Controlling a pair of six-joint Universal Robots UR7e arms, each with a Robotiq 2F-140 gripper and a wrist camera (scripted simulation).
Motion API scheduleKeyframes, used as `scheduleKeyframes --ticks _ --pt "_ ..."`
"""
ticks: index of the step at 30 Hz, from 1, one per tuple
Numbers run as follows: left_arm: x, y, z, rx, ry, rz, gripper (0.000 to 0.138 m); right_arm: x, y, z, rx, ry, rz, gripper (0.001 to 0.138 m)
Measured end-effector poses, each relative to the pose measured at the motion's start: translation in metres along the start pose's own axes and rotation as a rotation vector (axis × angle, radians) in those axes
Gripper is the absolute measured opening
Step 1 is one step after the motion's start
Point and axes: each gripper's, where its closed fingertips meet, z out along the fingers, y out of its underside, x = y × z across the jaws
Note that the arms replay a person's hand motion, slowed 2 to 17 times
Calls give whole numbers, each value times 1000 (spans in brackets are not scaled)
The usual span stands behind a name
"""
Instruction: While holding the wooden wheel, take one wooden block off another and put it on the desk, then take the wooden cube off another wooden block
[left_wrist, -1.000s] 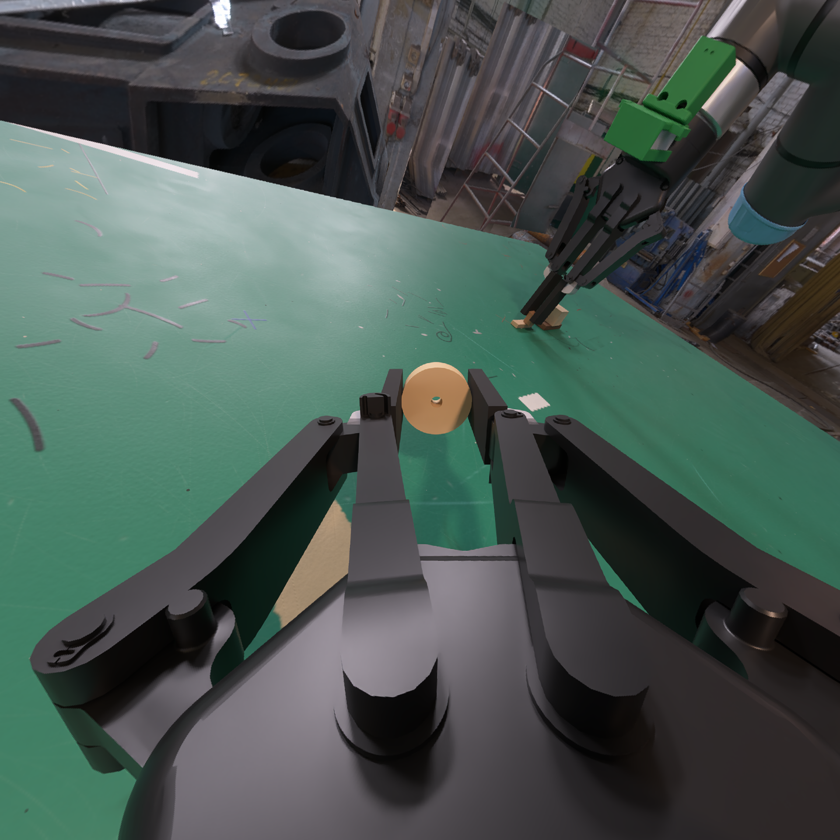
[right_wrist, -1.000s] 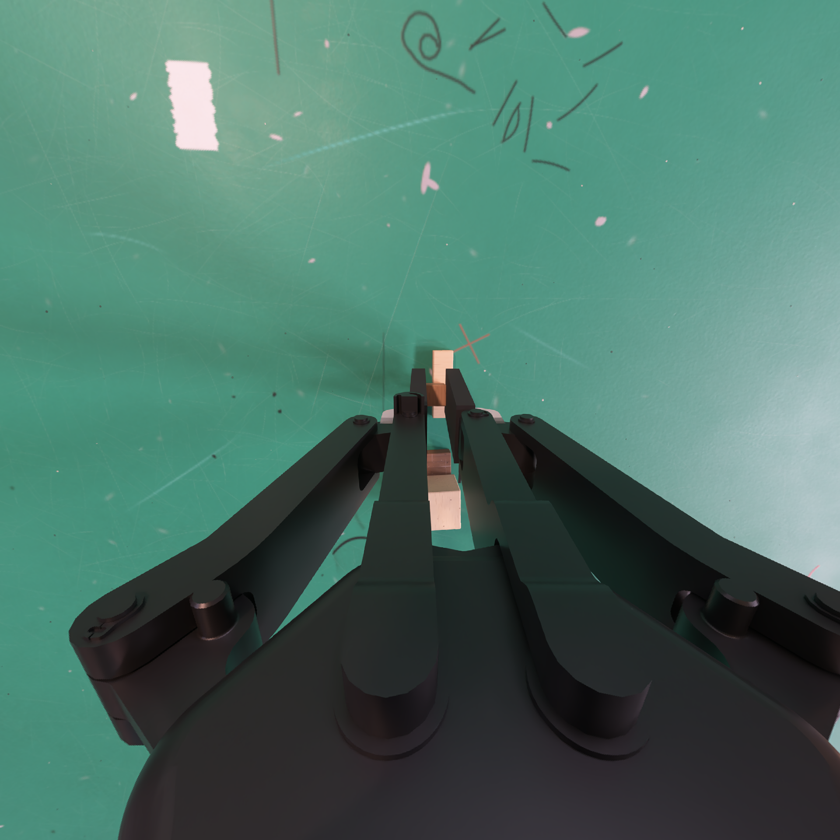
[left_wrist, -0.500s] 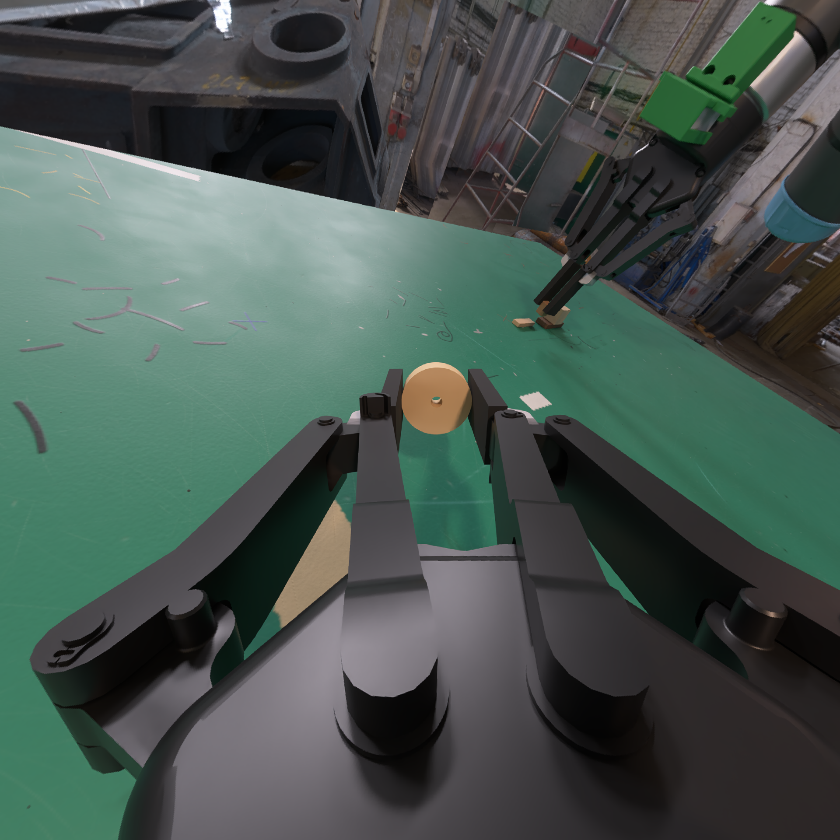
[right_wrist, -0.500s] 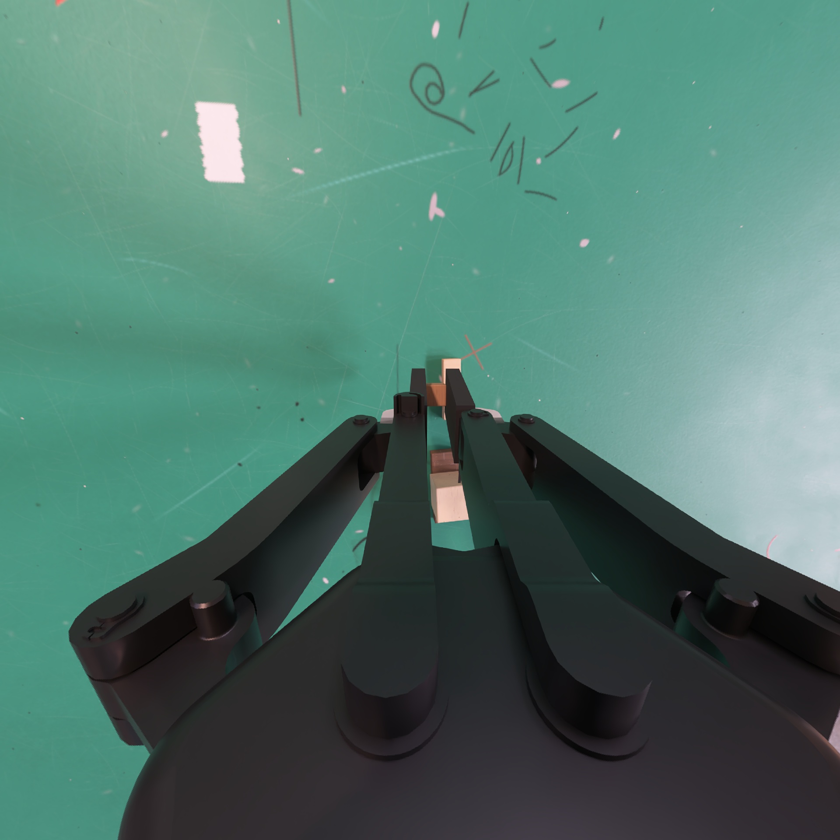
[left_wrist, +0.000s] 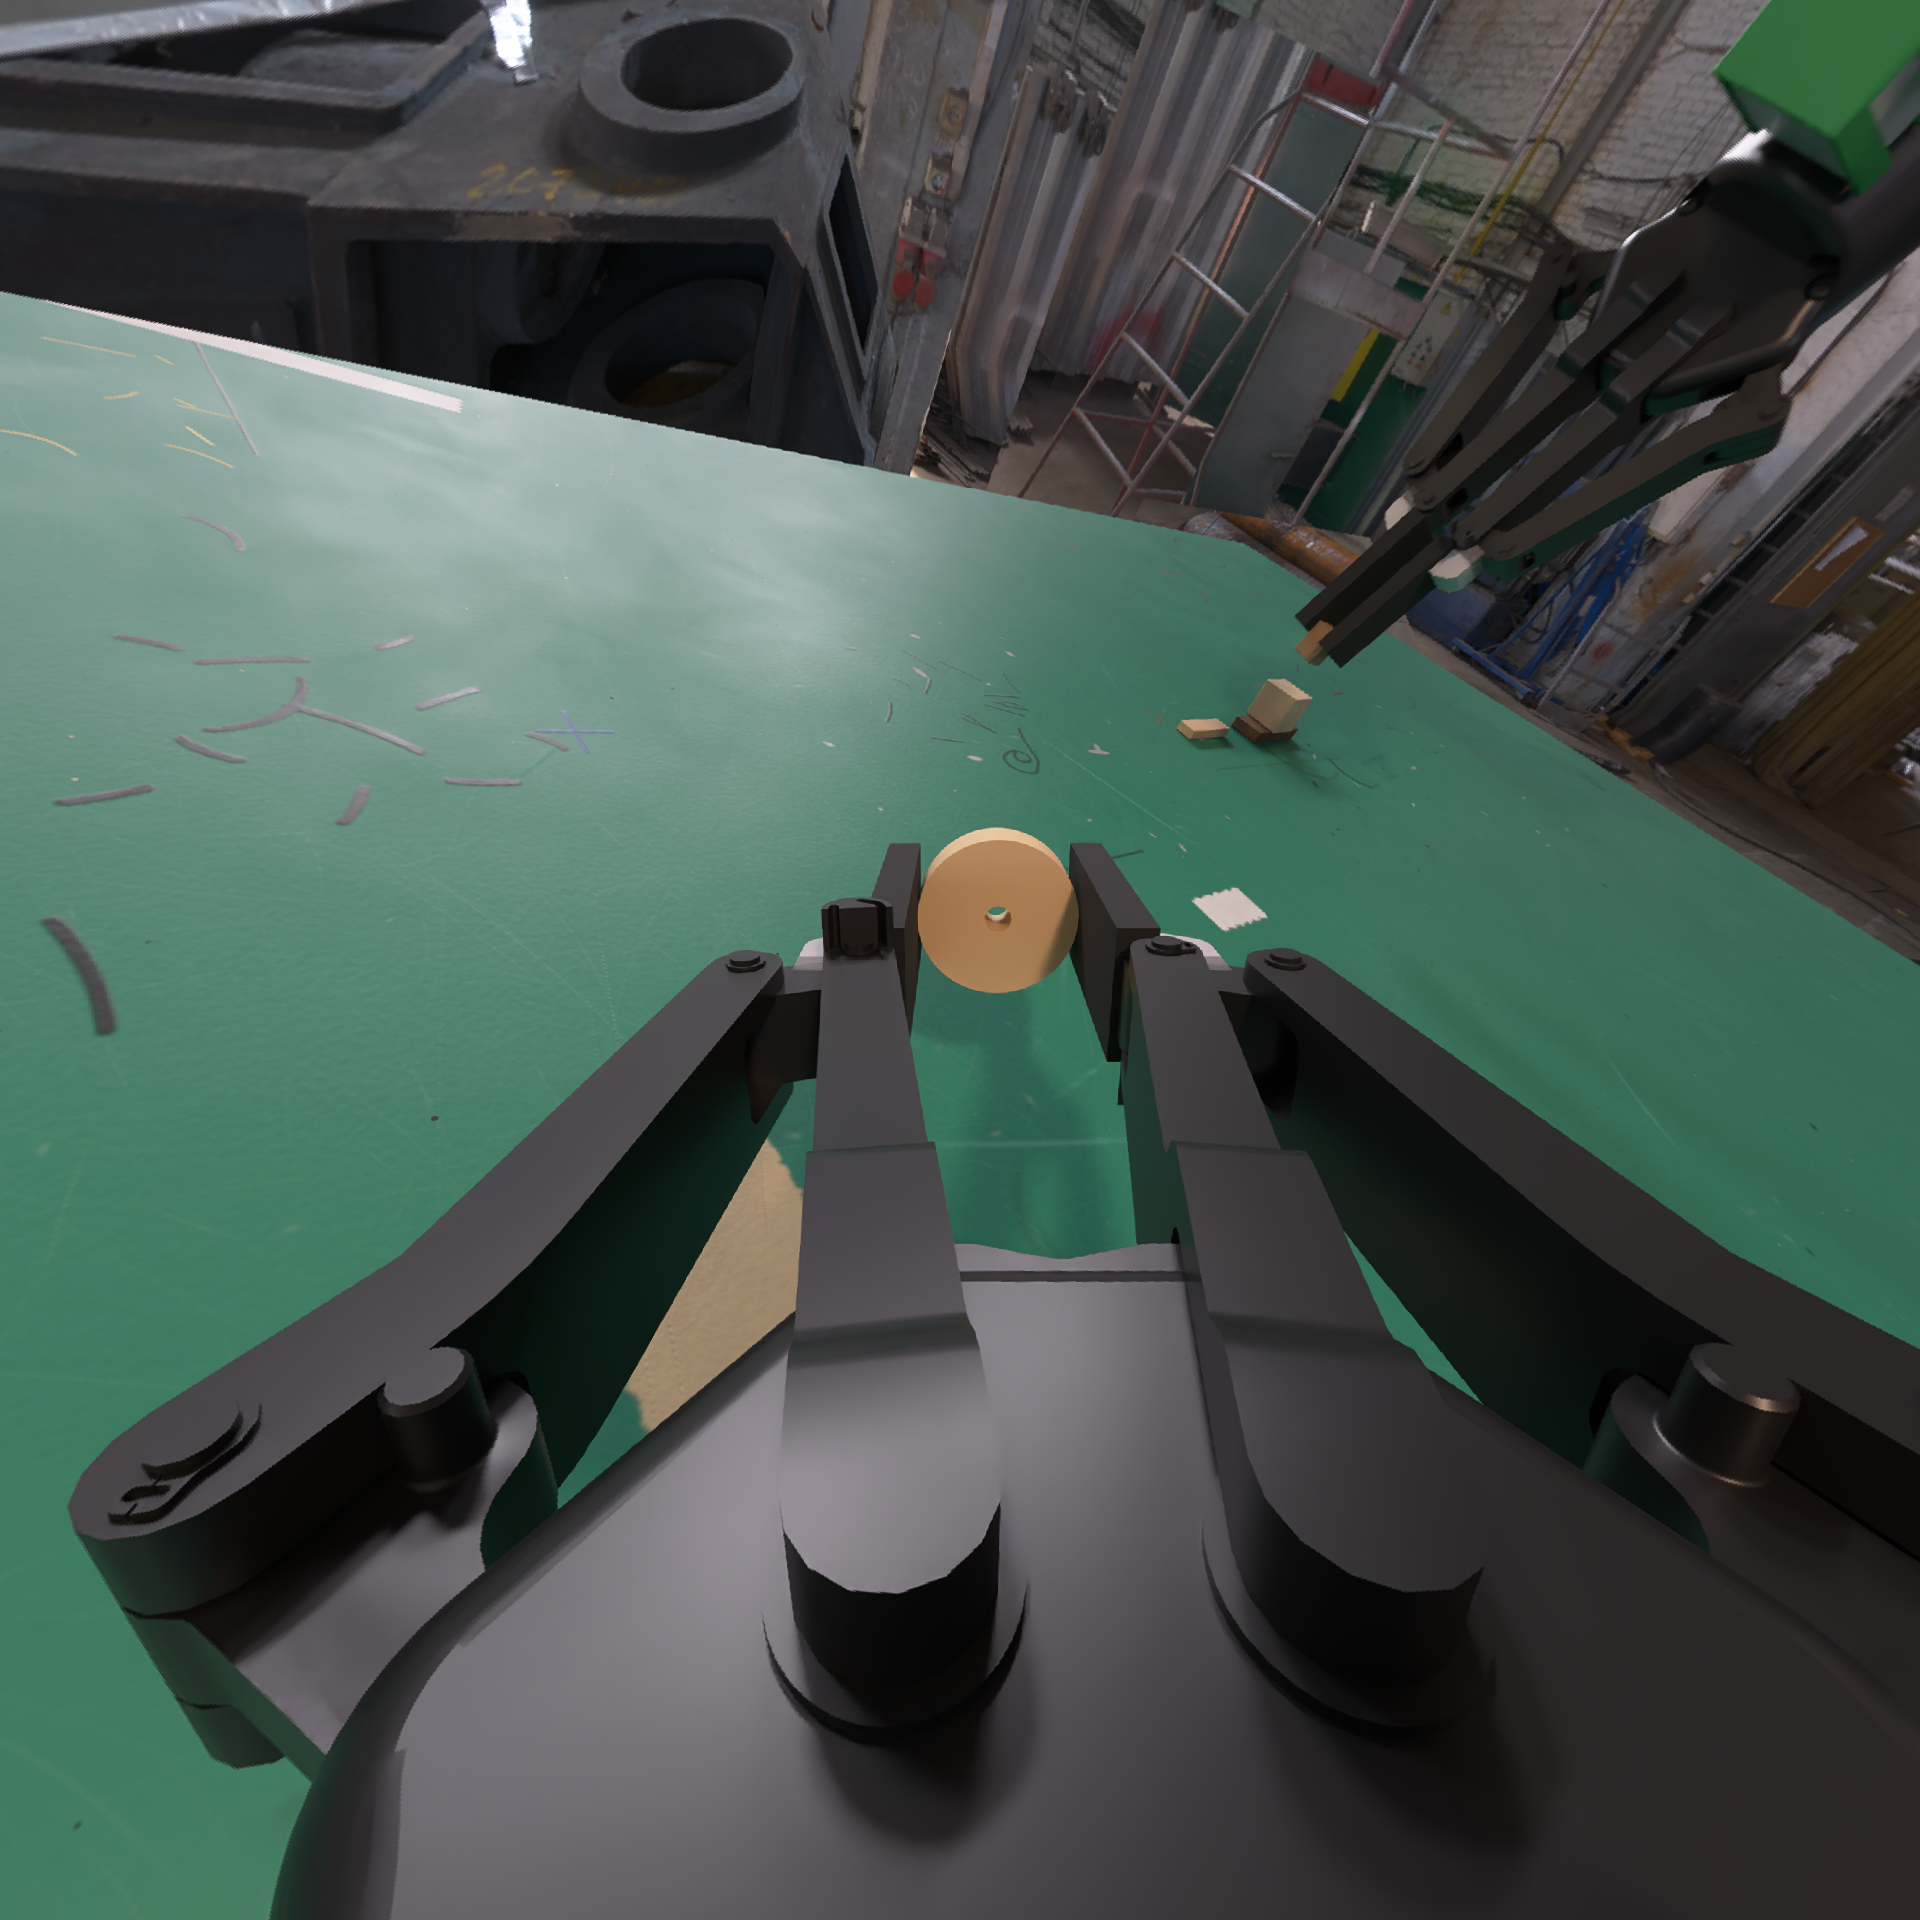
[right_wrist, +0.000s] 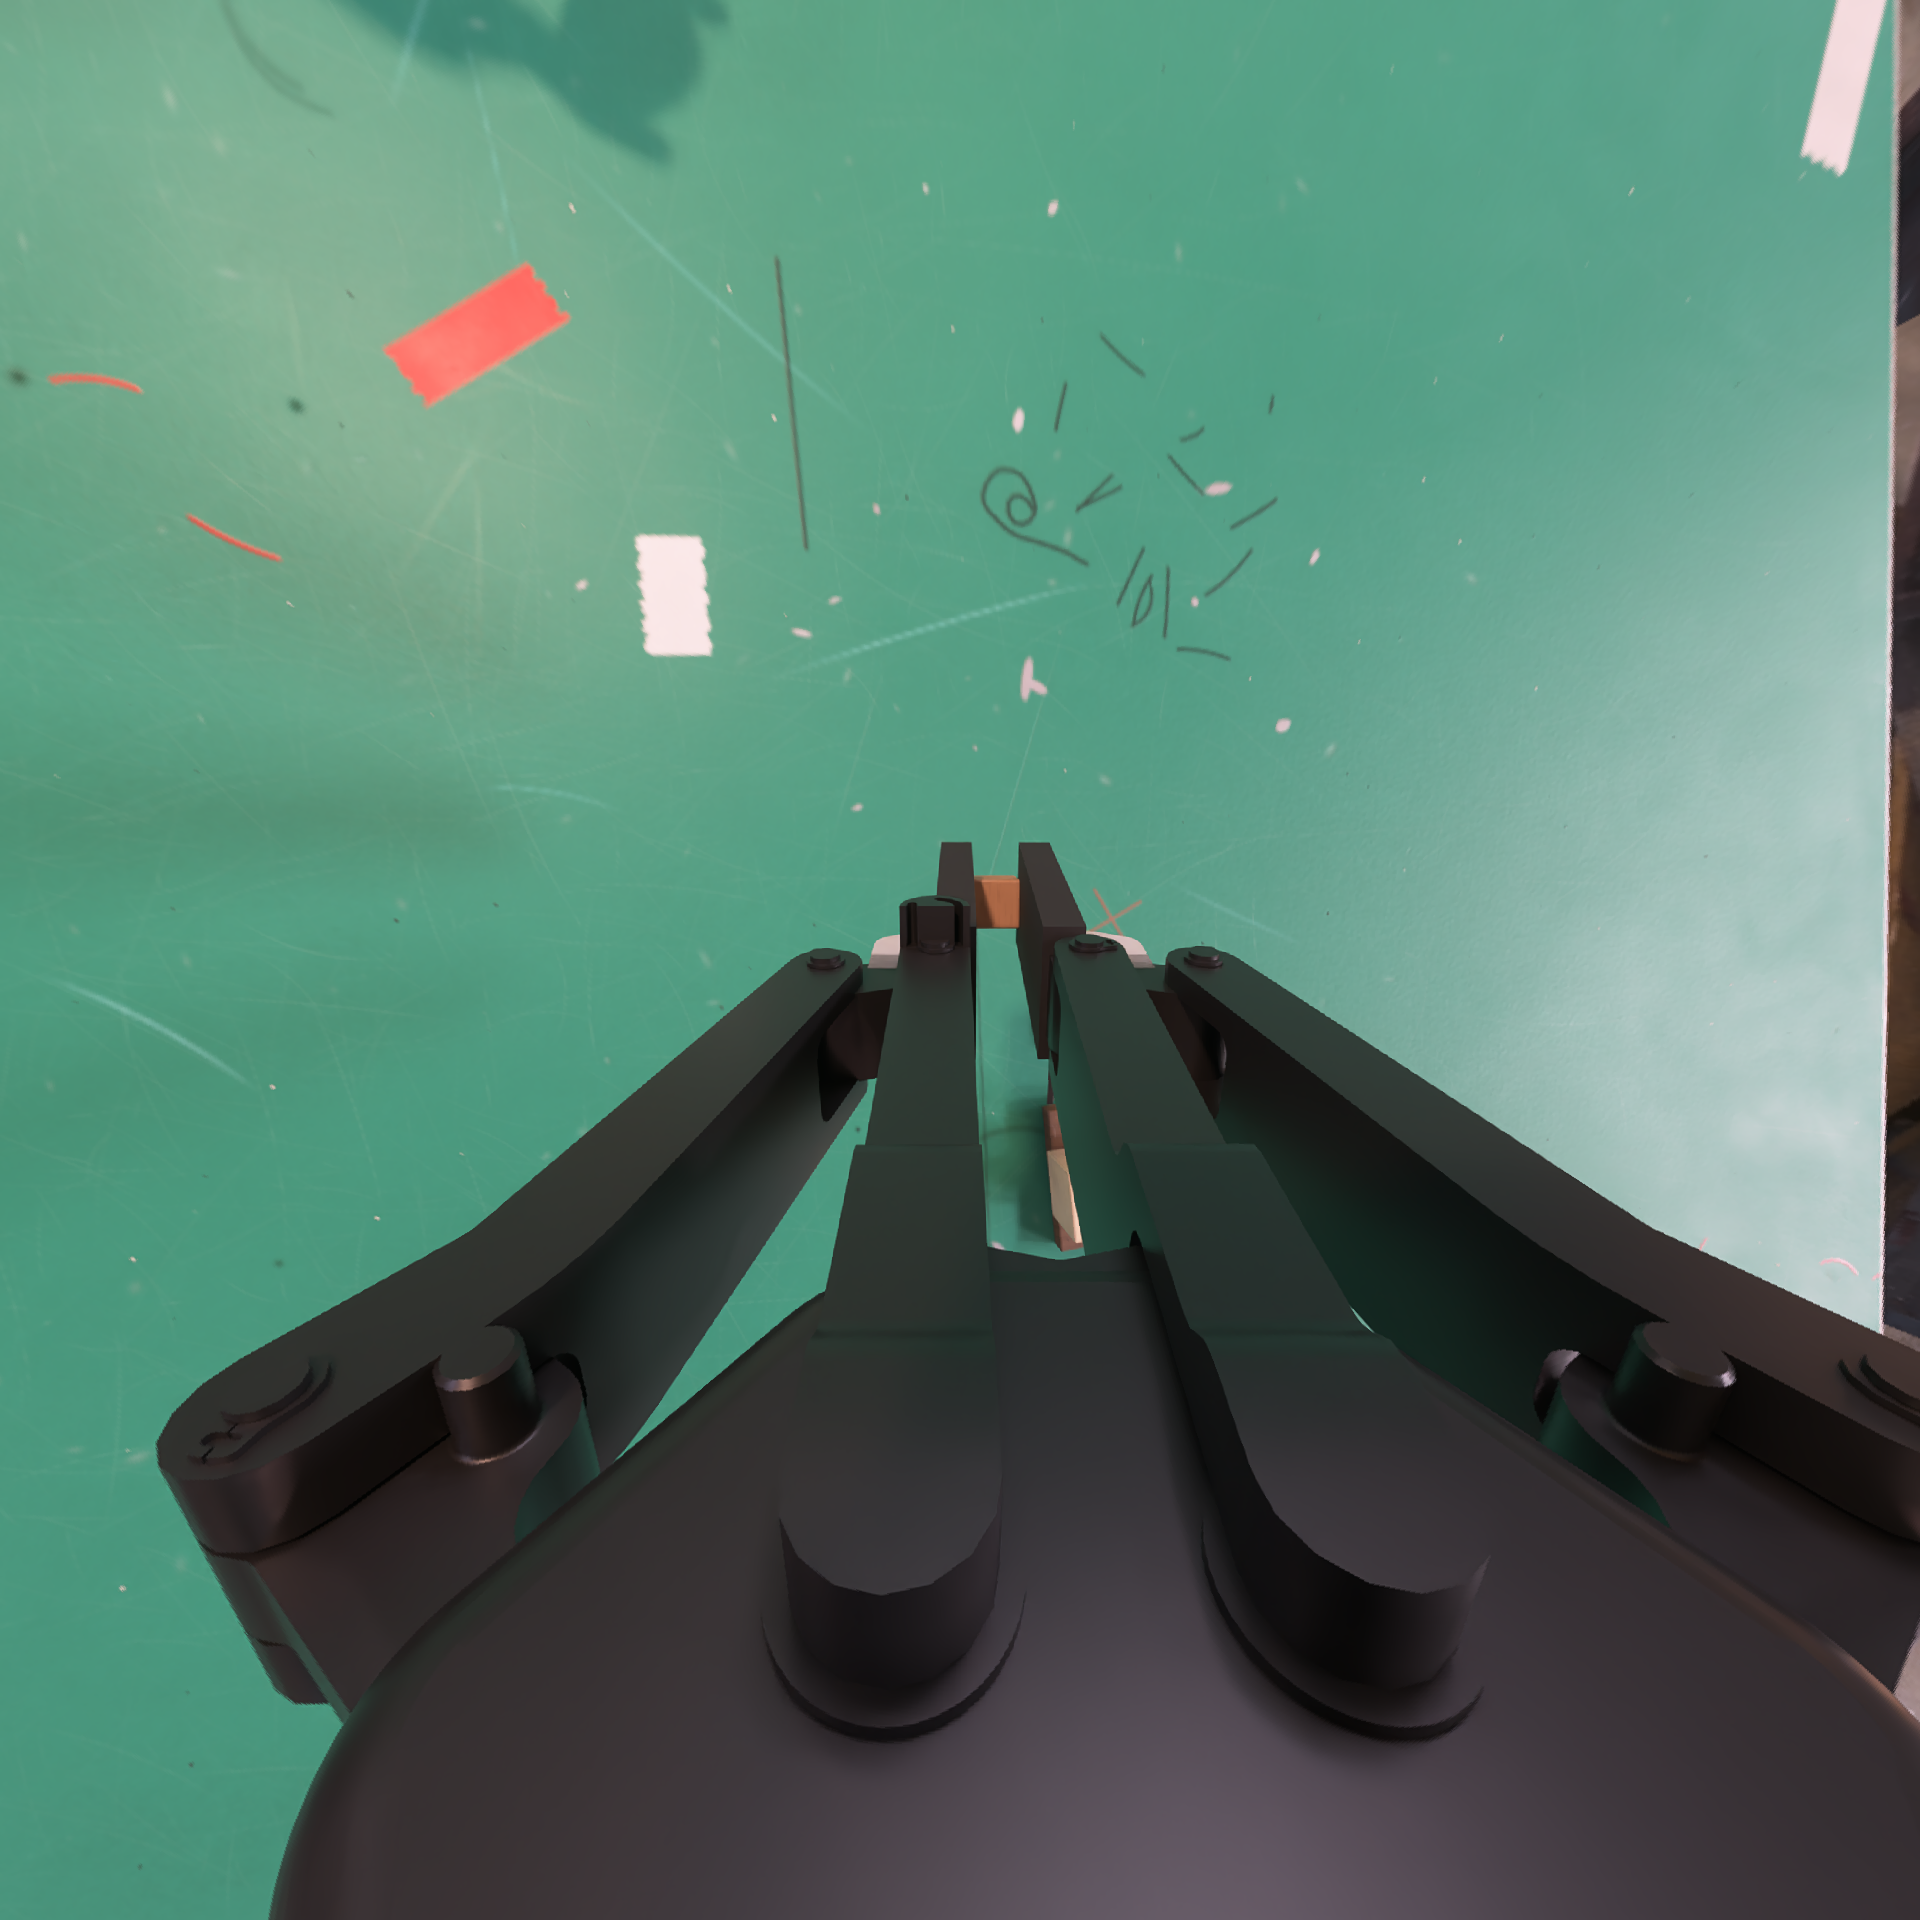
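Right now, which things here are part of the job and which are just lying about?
Part of the job:
wooden wheel in left tool
small block in right tool
pale cube on dark block
flat block on desk

Lying about:
white tape piece
red tape piece

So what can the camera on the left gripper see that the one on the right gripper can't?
Only the left wrist view shows the left gripper clamping the wooden wheel, the pale cube tilted on a dark block, and the workshop behind. Only the right wrist view shows red tape. Both show the green desk, white tape and the right gripper holding a small wooden block aloft.
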Motion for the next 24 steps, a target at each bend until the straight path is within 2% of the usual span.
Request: scheduleKeyframes --ticks 12,24 --pt "0 1 0 -10 -5 3 38 -36 -42 -30 115 38 -1 12" --pt "1 3 1 -21 -7 3 38 -82 -76 -41 193 48 -5 12"
